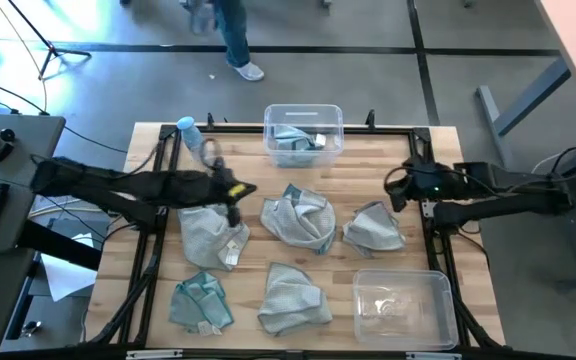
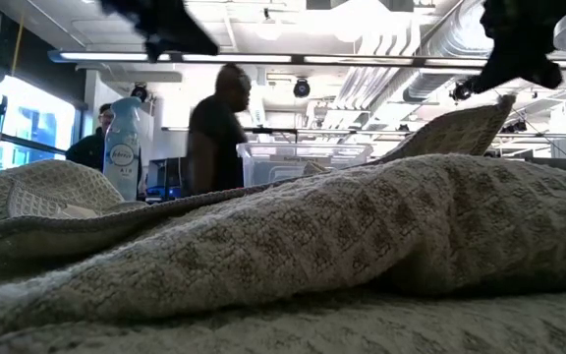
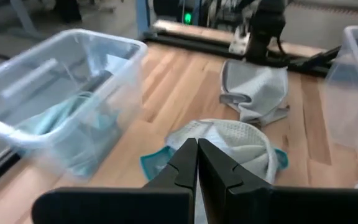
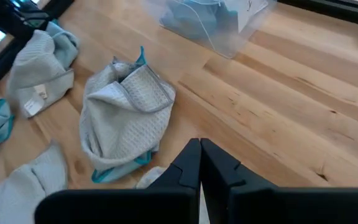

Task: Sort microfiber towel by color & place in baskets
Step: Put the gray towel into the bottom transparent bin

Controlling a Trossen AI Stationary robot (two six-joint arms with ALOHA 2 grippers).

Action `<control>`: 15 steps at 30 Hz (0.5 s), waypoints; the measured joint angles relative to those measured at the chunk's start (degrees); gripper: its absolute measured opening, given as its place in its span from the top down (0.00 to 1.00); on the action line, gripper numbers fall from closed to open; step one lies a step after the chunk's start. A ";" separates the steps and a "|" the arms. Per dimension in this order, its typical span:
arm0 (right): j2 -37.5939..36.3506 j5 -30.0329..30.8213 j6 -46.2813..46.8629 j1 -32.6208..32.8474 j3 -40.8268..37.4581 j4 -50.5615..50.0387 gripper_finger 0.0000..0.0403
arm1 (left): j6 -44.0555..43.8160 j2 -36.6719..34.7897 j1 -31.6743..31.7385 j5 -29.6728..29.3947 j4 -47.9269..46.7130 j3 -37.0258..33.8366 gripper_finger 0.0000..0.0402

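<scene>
The wooden table (image 1: 148, 140) carries two clear plastic baskets: the far basket (image 1: 303, 133) at the middle of the far edge holds a light blue-teal towel (image 1: 290, 141), and the near basket (image 1: 404, 308) by the near right corner shows no cloth inside. Five more microfiber towels lie loose between them: a grey towel (image 1: 208, 236) toward the left edge, a bunched grey towel with teal trim (image 1: 300, 219) at the centre, a smaller grey towel (image 1: 373, 228) toward the right edge, a teal towel (image 1: 201, 303) near the near left corner, and another grey towel (image 1: 291, 298) at the middle of the near edge. The left gripper (image 1: 233, 203) hangs over the left-hand grey towel, its fingers (image 3: 180, 169) pressed together with nothing between them. The right gripper (image 1: 398, 188) sits by the right edge, just beyond the smaller grey towel, its fingers (image 4: 190, 167) likewise closed and empty. A clear spray bottle with a blue cap (image 1: 192, 134) stands near the far left corner. Beyond the far edge a person (image 2: 216, 128) is passing on the floor.
</scene>
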 joint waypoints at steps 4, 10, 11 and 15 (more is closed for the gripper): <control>-5.59 -0.43 -0.29 0.27 -3.44 0.02 1.00 | -4.31 11.24 -0.12 0.43 -7.34 11.84 1.00; -10.48 -2.16 -3.35 0.27 -5.53 -0.15 1.00 | -5.35 26.03 -0.05 6.91 -14.74 28.04 1.00; -10.89 -2.42 -4.14 0.27 -5.55 -0.19 1.00 | -4.73 28.03 -0.07 8.11 -14.84 30.09 1.00; -11.73 -3.54 -7.32 0.27 -5.54 -0.17 1.00 | -1.24 34.93 -0.01 9.07 -14.97 36.13 1.00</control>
